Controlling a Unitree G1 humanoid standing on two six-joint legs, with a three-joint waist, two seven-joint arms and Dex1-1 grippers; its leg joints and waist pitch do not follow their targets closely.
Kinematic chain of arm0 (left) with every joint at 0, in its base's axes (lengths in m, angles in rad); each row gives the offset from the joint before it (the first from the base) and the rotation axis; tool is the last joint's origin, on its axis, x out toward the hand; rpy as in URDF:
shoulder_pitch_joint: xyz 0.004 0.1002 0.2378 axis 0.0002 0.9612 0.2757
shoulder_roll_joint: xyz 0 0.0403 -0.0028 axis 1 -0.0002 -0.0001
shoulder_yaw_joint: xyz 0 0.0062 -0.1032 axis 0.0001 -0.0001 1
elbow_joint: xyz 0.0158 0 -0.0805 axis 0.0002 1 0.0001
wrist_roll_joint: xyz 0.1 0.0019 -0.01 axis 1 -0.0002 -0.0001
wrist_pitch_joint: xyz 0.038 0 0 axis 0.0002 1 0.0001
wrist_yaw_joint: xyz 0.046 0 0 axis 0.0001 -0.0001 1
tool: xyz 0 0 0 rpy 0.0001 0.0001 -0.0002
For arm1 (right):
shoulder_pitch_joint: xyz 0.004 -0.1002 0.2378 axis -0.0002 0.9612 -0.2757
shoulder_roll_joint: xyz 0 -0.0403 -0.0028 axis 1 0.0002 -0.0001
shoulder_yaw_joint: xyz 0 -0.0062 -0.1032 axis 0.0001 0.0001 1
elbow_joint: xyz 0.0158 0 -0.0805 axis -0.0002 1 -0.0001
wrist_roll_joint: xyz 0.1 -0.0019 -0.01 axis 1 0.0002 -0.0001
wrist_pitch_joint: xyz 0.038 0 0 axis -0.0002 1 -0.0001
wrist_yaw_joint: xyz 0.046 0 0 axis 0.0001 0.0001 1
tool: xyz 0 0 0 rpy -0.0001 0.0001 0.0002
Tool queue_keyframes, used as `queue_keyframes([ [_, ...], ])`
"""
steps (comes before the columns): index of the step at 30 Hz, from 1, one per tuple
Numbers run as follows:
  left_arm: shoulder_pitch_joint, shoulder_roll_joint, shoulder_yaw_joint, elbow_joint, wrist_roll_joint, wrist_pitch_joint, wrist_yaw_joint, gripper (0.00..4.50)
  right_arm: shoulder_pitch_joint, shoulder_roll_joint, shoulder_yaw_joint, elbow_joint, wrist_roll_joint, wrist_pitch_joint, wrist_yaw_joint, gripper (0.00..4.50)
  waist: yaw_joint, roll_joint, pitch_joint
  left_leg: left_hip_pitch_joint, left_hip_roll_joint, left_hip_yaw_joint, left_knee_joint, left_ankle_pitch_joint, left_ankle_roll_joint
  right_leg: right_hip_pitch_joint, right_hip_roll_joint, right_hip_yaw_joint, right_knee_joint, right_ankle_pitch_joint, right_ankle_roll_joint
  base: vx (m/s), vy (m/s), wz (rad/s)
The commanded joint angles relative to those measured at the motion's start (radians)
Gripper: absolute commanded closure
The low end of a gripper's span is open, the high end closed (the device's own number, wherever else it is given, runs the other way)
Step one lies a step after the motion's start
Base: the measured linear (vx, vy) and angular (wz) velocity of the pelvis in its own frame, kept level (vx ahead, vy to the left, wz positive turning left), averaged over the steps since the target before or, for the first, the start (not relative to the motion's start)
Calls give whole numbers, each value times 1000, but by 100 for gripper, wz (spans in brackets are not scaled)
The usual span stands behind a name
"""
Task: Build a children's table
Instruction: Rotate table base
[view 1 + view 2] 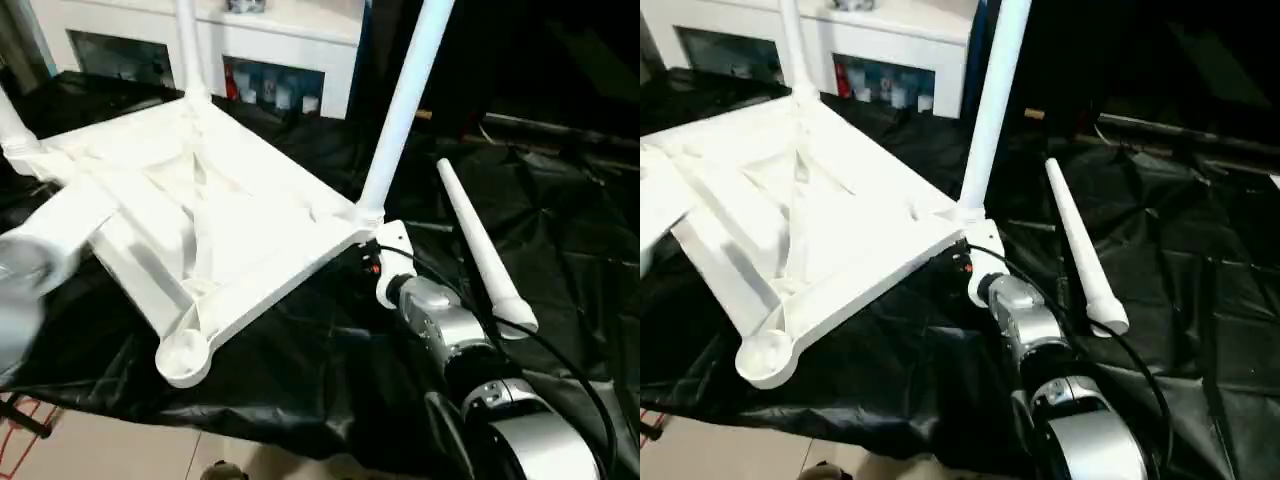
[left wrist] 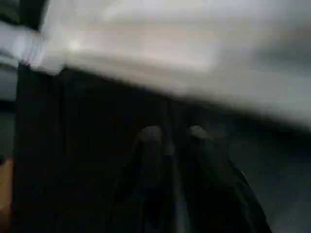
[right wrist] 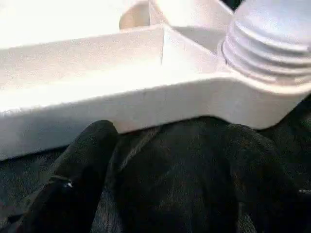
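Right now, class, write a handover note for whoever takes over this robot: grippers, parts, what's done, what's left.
Right gripper: open, at the table top's rim by one corner, holding nothing.
Left gripper: near the top's edge; grip unclear.
Parts: table top upside down on black cloth; loose leg lying on the cloth, right of the top.
Done: three legs standing in corner sockets.
Left: fit the loose leg into the empty near socket.
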Motion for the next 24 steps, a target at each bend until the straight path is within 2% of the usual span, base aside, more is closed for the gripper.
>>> queue_keyframes([
  [1, 17, 20, -28, -42, 3, 32, -40, 364, -11, -2, 1, 16, -9, -7, -6, 63, -4, 32, -58, 20, 13, -3, -69, -302, -39, 40, -77, 60, -73, -292, -145, 0, 0, 0],
  [2, 34, 36, -42, -59, -9, 50, -63, 364, -14, 0, 2, 21, -9, -9, -7, 63, -1, 34, -59, 26, 13, -3, -68, -305, -41, 37, -79, 60, -75, -295, -145, 0, 0, 0],
  [5, 75, 55, -67, -119, -69, 83, -122, 364, -23, 8, 3, 36, -14, -20, -1, 63, -2, 33, -60, 20, 14, -5, -70, -294, -46, 42, -79, 60, -69, -269, -153, 0, 0, 0],
  [6, 81, 54, -70, -136, -91, 94, -134, 364, -26, 9, 4, 39, -14, -23, 1, 63, 0, 34, -61, 24, 14, -4, -68, -295, -50, 40, -80, 60, -69, -263, -157, 0, 0, 0],
  [9, 110, 21, -96, -198, -165, 77, -192, 364, -35, 11, 12, 47, -15, -30, 17, 63, -1, 33, -60, 19, 12, -4, -68, -297, -52, 44, -80, 60, -68, -258, -162, 0, 0, 0],
  [10, 115, -30, -90, -220, -207, 46, -212, 364, -38, 9, 15, 49, -14, -33, 25, 63, -1, 32, -60, 19, 12, -4, -69, -297, -52, 44, -79, 60, -69, -260, -160, 0, 0, 0],
  [13, 110, -75, -80, -227, -236, -2, -220, 364, -40, 6, 14, 52, -13, -38, 32, 63, -1, 31, -62, 15, 10, -3, -67, -288, -52, 48, -77, 61, -68, -248, -154, 0, 0, 0],
  [14, 101, -117, -77, -231, -262, -15, -226, 364, -42, 3, 14, 54, -12, -43, 41, 63, -1, 28, -62, 18, 10, -2, -66, -290, -48, 46, -77, 61, -70, -258, -150, 0, 0, 0],
  [16, 87, -219, -84, -210, -322, -115, -230, 364, -37, -5, 16, 46, -11, -50, 67, 63, 2, 29, -61, 21, 10, -1, -64, -296, -44, 44, -77, 61, -76, -285, -141, 0, 0, 0],
  [17, 86, -228, -84, -207, -327, -125, -229, 364, -36, -5, 16, 46, -12, -51, 69, 63, 3, 29, -61, 22, 10, 1, -64, -297, -43, 43, -77, 62, -78, -287, -141, 0, 0, 0],
  [18, 76, -276, -91, -181, -353, -175, -218, 364, -32, -13, 19, 39, -13, -56, 84, 63, 6, 31, -63, 23, 12, 0, -64, -300, -47, 43, -77, 62, -75, -284, -142, 0, 0, 0],
  [19, 76, -276, -91, -181, -353, -175, -218, 364, -32, -13, 19, 39, -13, -56, 84, 63, 2, 28, -60, 15, 11, -2, -67, -310, -48, 47, -74, 60, -76, -291, -137, 0, 0, 0],
  [22, 32, -397, -142, -89, -365, -279, -194, 364, -16, -52, 22, -10, -10, -50, 120, 63, -2, 20, -61, 15, 9, -2, -65, -314, -39, 48, -74, 59, -82, -328, -120, 0, 0, 0],
  [24, 10, -445, -169, -39, -356, -328, -177, 364, -4, -74, 20, -44, -9, -40, 132, 63, 5, 19, -63, 19, 10, 1, -61, -302, -33, 46, -76, 61, -83, -330, -108, 0, 0, 0],
])
